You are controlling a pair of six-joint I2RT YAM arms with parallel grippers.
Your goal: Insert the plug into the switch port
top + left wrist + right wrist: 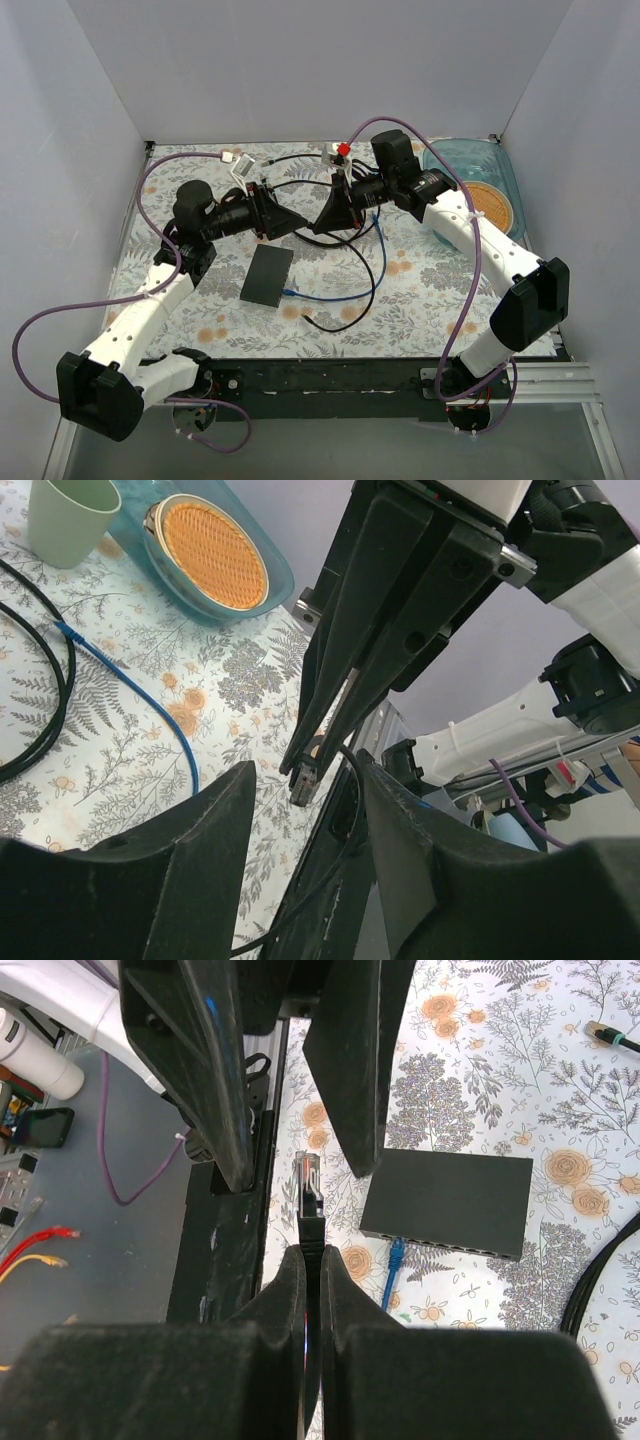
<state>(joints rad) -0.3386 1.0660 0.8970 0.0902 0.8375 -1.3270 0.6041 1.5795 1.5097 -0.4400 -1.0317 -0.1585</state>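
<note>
The dark grey switch box (267, 275) lies flat on the flowered mat, with a blue cable (320, 296) plugged into its near-right edge. In the right wrist view the switch box (450, 1198) shows its row of ports (450, 1245) and the blue plug (396, 1254). My right gripper (311, 1252) is shut on a black cable's boot, and the clear plug (308, 1175) sticks out past the fingertips, above the mat, behind and to the right of the box. My left gripper (308, 775) is open, with its fingers on either side of that plug (305, 782). Both grippers meet tip to tip above the mat.
A teal tray (505, 165) with an orange woven disc (490, 205) stands at the back right, and a green cup (70, 518) is beside it. Black cable loops (345, 300) lie right of the box. Loose cable ends (238, 160) lie at the back. The black table edge (215, 1260) is close.
</note>
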